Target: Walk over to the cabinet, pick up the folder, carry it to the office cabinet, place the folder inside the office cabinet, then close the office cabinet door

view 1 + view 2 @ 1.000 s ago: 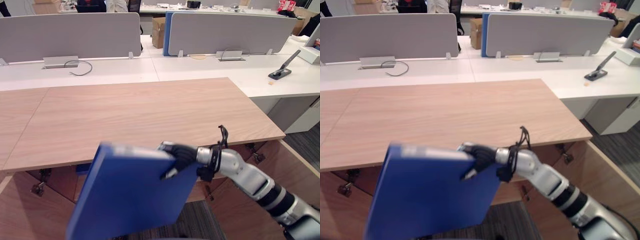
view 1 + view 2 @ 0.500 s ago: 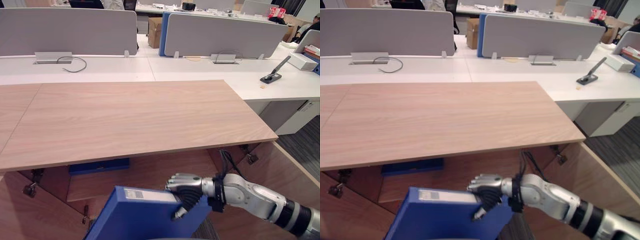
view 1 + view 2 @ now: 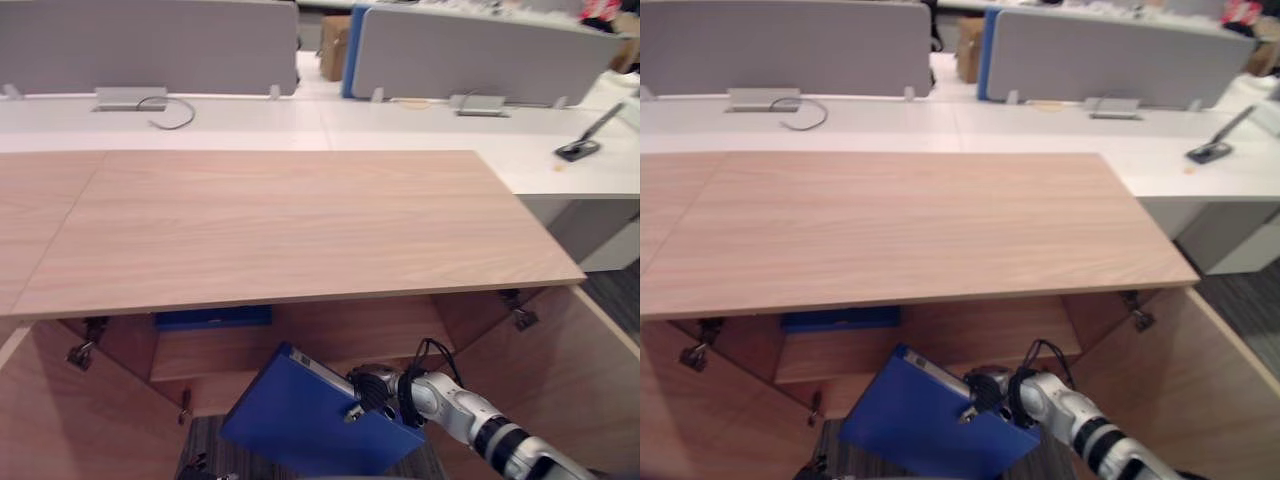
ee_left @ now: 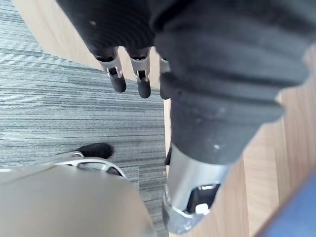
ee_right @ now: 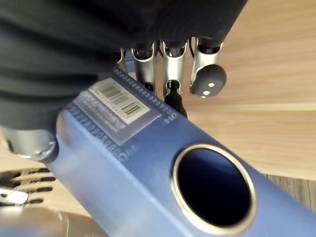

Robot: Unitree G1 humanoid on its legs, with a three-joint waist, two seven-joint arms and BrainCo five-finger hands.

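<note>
Grey striped carpet [image 4: 59, 108] lies nearest, and the left hand [image 4: 123, 24] hangs over it beside a wooden panel, its fingers [image 4: 118, 81] straight and apart, holding nothing.

Just ahead, low between two opened doors, the right hand [image 3: 375, 388] grips the blue folder [image 3: 310, 425]. Its fingers [image 5: 173, 59] are curled over the top of the spine and its thumb presses from the other side, so the hand is clamped on the folder. A barcode label and a round metal-ringed hole show on the spine. The folder is tilted, its spine uppermost and its broad cover sloping down toward the carpet. It is held in the air at the mouth of the office cabinet [image 3: 300, 220], under the front edge of the wooden top. Whether it touches the shelf [image 3: 300, 345] cannot be told.

Both doors stand wide, the left door [image 3: 60, 420] and the right door [image 3: 580, 380] swung out to either side. On the shelf, far back on the left, lies a second flat blue item [image 3: 212, 318].

Past the bare wooden top runs a row of white desks [image 3: 400, 125] with grey dividers [image 3: 150, 45] standing along them. A cable [image 3: 170, 112] loops on the left desk, and a dark object [image 3: 583, 140] rests on the right desk. A cardboard box [image 3: 333, 45] shows between the dividers.
</note>
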